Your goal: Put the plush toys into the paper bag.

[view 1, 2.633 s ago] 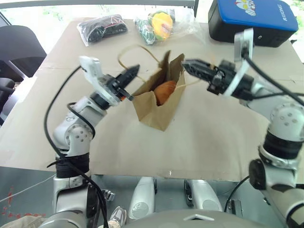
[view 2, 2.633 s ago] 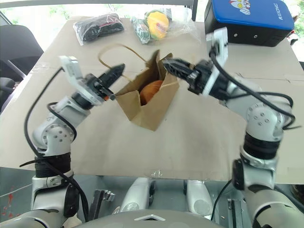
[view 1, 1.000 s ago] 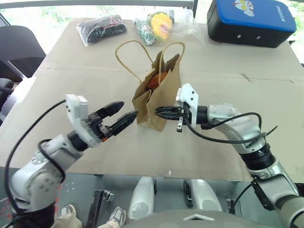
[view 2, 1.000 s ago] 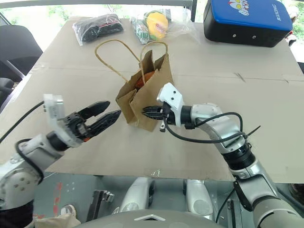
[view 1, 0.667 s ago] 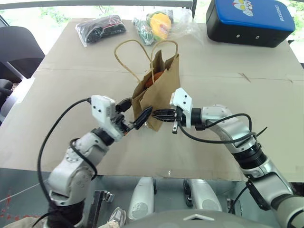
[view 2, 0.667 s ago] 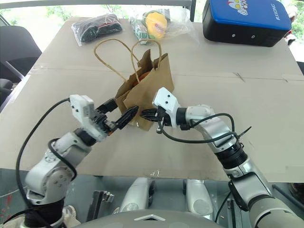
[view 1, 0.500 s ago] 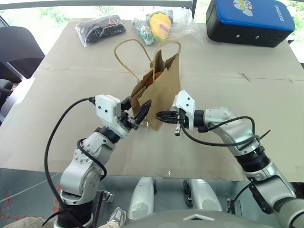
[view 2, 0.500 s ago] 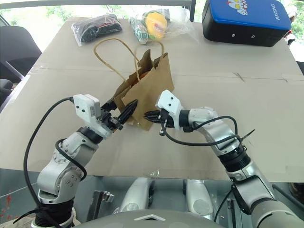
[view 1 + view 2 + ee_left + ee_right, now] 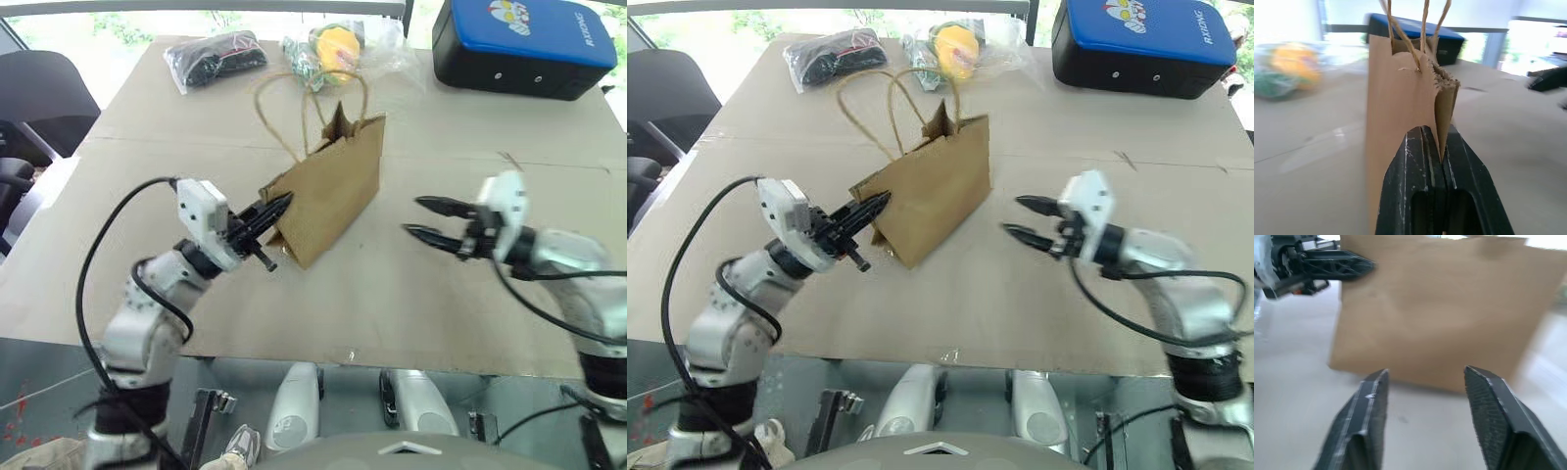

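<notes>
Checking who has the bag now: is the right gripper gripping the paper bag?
No, the right gripper hangs open, apart from the paper bag, which the left gripper pinches.

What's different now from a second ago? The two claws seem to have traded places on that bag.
The left gripper closed on the paper bag's edge. The right gripper let go, opened and swung away to the right. The bag stayed standing on the table; the wrapped items behind it did not move.

Left gripper clamped paper bag; right gripper released, withdrew.
</notes>
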Motion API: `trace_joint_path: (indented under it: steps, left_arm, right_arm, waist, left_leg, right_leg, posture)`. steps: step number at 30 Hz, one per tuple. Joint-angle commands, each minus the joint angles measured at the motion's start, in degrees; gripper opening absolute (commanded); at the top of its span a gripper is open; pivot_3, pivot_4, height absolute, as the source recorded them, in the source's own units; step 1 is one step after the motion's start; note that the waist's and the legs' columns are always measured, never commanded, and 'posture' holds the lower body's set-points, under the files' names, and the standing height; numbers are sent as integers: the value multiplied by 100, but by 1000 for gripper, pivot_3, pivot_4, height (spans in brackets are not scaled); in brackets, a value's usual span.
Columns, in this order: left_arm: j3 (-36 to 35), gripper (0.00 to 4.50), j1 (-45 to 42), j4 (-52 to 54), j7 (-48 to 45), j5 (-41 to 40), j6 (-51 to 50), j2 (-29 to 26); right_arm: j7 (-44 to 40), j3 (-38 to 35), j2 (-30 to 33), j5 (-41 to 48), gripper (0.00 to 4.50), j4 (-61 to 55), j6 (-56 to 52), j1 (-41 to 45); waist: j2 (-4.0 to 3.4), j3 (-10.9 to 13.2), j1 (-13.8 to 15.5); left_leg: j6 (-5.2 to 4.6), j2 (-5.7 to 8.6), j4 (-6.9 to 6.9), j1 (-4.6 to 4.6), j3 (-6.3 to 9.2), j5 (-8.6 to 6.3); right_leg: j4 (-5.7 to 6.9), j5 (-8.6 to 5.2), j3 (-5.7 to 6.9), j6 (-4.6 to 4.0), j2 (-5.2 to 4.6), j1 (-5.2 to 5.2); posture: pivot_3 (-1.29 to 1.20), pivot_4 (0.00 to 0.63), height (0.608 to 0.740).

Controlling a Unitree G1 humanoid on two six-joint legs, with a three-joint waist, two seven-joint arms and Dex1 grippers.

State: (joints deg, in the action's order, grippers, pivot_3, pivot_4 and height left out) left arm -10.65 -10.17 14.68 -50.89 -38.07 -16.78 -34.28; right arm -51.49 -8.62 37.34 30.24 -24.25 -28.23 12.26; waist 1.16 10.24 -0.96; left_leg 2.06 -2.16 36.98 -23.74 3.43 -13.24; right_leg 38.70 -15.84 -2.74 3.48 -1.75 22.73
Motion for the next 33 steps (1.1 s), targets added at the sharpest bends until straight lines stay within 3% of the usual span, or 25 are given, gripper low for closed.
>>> trace_joint_path:
  steps: [1, 7, 10, 13, 16, 26, 33]
  left_arm:
    - [-65, 0, -728, -790, -1589, -460, 67, -405]
    - [610, 0, -2211, -2662, -3796, 69, 384, -757]
    - [1019, 0, -3053, -3606, -4154, 485, 980, -510]
    - [1374, 0, -3398, -4138, -4161, 555, 1402, -367]
    - [1538, 0, -3593, -4617, -4161, 654, 1783, -134]
    - [1532, 0, -3671, -5317, -4161, 1154, 2662, 75]
    - [1741, 0, -3700, -5270, -4161, 459, 2241, -70]
  right_arm:
    - [-522, -892, 509, 448, 2283, -177, 145, -365]
    - [-1420, -2029, 1185, 863, 2283, -331, 364, -1369]
    - [-1447, -2564, 1373, 929, 2283, -349, 294, -1732]
    - [-1428, -2799, 1463, 1122, 2967, -372, 75, -1894]
    - [-1349, -2935, 1489, 1194, 4393, -492, 84, -1950]
    - [-1294, -2946, 1439, 1037, 4456, -623, 313, -2268]
    - [-1213, -2825, 1428, 1091, 4456, -657, 313, -2246]
  waist:
    - [0, 0, 13]
    - [-4, 2, 4]
    - [-3, 2, 23]
    - [-1, 1, 15]
    - [-1, 1, -46]
    - [0, 1, -49]
    - [0, 1, -23]
  left_leg:
    - [0, 0, 1, -1, 1, 0]
    - [0, -1, 2, 3, -3, 0]
    - [0, -1, 13, -2, 1, 0]
    - [-1, -1, 20, -3, 2, 0]
    - [-1, -2, 18, 1, 1, 0]
    - [-1, -3, 21, 0, 3, 0]
    - [-1, -3, 24, -1, 3, 0]
  right_leg:
    - [0, 0, 2, 0, 0, 0]
    - [0, 0, -4, 1, 3, -3]
    - [2, 0, 2, 2, 6, -5]
    - [0, 0, 1, 3, 6, -10]
    - [3, 0, -5, 2, 8, -10]
    - [8, 0, -3, 3, 8, -9]
    - [11, 0, -3, 3, 8, -10]
  posture:
    - [0, 150, 740]
    - [0, 150, 740]
    - [0, 150, 740]
    - [0, 150, 740]
    - [0, 150, 740]
    - [0, 150, 740]
    - [0, 150, 740]
